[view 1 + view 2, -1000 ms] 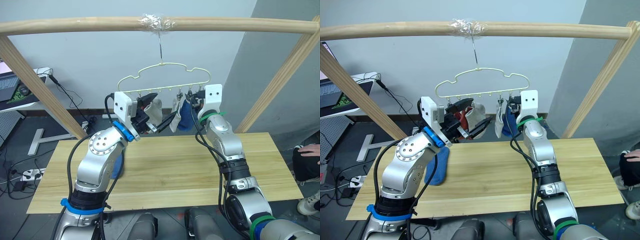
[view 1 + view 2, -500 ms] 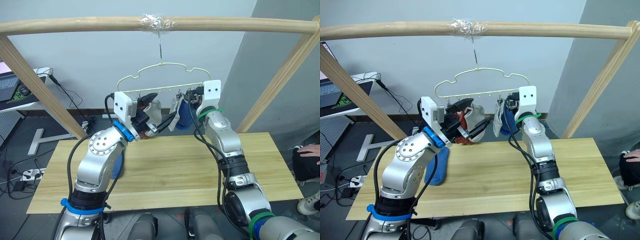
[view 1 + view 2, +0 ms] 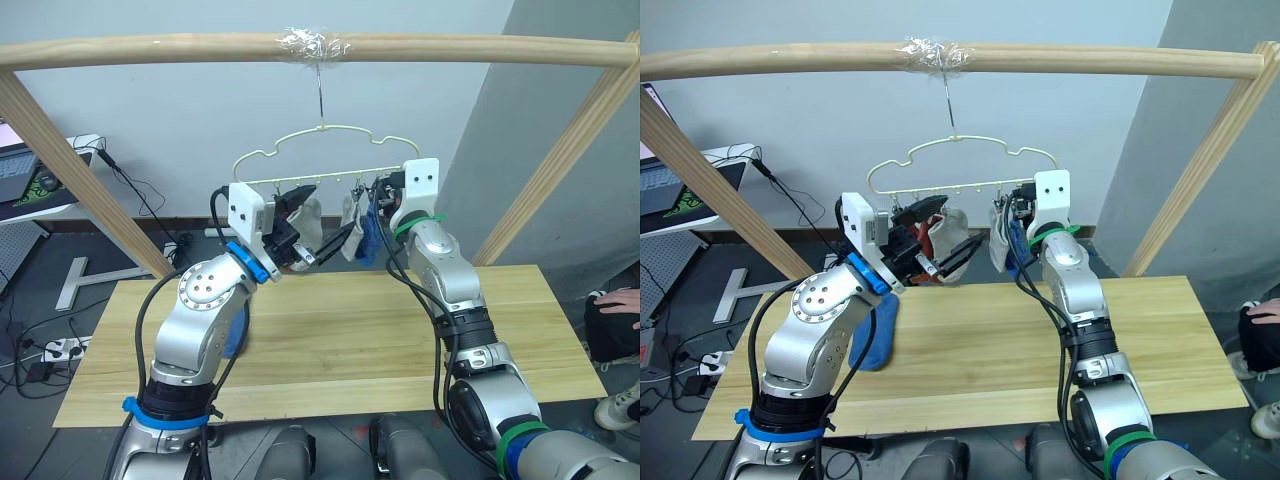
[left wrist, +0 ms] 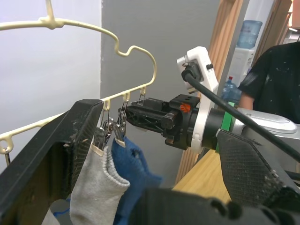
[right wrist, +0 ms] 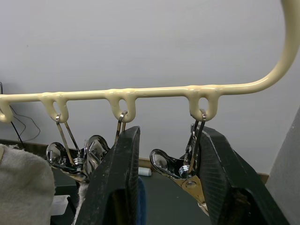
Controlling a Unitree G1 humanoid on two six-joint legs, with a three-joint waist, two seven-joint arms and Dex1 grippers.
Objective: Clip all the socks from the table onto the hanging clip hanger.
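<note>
Silver metal arms carried black cables, blue bands on the left, green on the right, white wrist camera housings

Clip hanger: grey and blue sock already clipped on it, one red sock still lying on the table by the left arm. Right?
Not quite. The sock on the table beside the left arm is a blue sock, not red; the right eye view shows it. The rest holds: a grey sock and another blue one hang clipped on the clip hanger, as the left wrist view shows.
</note>
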